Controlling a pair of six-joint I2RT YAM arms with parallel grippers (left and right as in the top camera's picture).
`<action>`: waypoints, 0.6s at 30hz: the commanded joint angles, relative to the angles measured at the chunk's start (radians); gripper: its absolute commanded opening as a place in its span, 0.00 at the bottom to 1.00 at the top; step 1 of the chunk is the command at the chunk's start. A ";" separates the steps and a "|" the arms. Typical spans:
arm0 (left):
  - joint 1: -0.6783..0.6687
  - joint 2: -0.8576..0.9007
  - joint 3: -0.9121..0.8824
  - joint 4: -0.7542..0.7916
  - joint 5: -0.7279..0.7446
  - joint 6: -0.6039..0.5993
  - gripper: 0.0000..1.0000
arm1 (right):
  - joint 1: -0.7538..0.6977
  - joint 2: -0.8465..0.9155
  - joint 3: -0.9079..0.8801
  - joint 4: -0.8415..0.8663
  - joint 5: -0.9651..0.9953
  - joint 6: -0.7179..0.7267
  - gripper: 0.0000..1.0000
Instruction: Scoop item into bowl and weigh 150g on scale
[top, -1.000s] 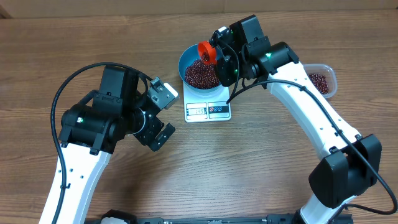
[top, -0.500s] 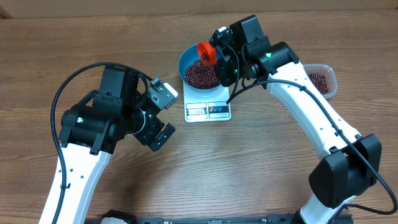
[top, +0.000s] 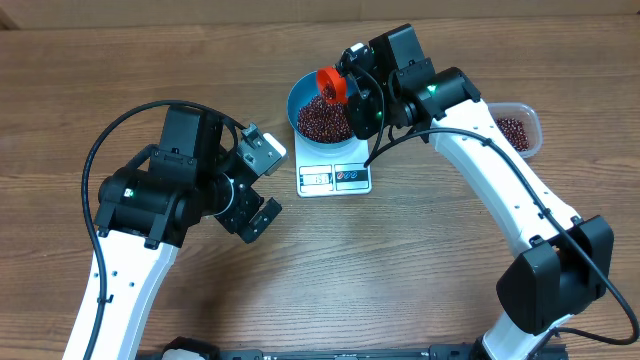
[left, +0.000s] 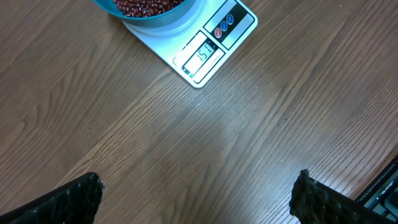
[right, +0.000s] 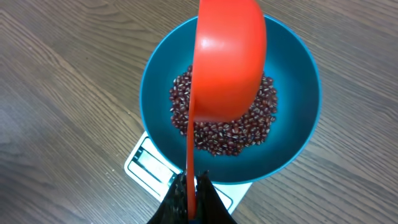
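Observation:
The blue bowl (top: 312, 100) stands on the white scale (top: 334, 176) and holds a heap of red-brown beans (top: 322, 120). In the right wrist view the bowl (right: 155, 81) and beans (right: 231, 132) lie below an orange-red scoop (right: 229, 62), tipped on its side over them. My right gripper (right: 191, 186) is shut on the scoop's thin handle, above the bowl's edge (top: 362, 100). My left gripper (top: 262, 184) hangs open over bare table to the left of the scale, nothing between its fingers (left: 68, 202). The left wrist view shows the scale's display (left: 202, 56).
A clear plastic container (top: 516, 128) with more beans stands at the right, behind the right arm. The wooden table (top: 420, 260) surrounds everything. A black cable loops over the left arm.

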 joint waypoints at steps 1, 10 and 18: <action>0.005 0.004 0.000 0.003 0.019 -0.010 1.00 | 0.008 0.003 0.033 0.003 -0.039 0.005 0.04; 0.004 0.004 0.000 0.003 0.019 -0.010 1.00 | 0.008 0.003 0.033 0.003 -0.043 0.027 0.04; 0.004 0.004 0.000 0.003 0.019 -0.010 1.00 | 0.008 0.003 0.034 0.004 -0.043 0.040 0.04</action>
